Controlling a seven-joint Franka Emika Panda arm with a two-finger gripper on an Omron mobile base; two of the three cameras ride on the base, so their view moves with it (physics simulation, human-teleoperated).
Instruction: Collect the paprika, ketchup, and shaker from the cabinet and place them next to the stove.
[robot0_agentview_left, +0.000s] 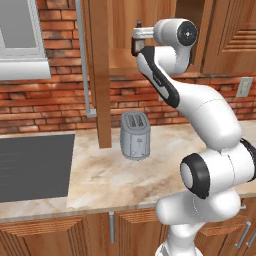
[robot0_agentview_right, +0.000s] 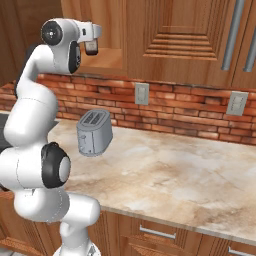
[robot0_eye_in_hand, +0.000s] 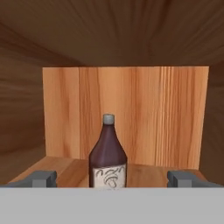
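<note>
The ketchup (robot0_eye_in_hand: 108, 154), a dark reddish-brown bottle with a small grey-dark cap and a white label, stands upright on the wooden shelf of the cabinet (robot0_eye_in_hand: 144, 109). My gripper (robot0_eye_in_hand: 112, 178) is open and level with the bottle. One fingertip is on each side and the bottle is some way beyond them, untouched. From the base, the gripper (robot0_agentview_left: 135, 44) (robot0_agentview_right: 91, 46) is raised at the cabinet opening (robot0_agentview_left: 117, 62) (robot0_agentview_right: 107, 57). The stove (robot0_agentview_left: 30, 165) lies at the left end of the counter. The paprika and the shaker are out of view.
A silver toaster (robot0_agentview_left: 134, 135) (robot0_agentview_right: 93, 132) stands on the marble counter (robot0_agentview_left: 100, 175) below the cabinet. The open cabinet door (robot0_agentview_left: 98, 75) hangs edge-on left of my arm. Wall outlets (robot0_agentview_right: 141, 93) sit on the brick backsplash, and a range hood (robot0_agentview_left: 20, 45) hangs above the stove.
</note>
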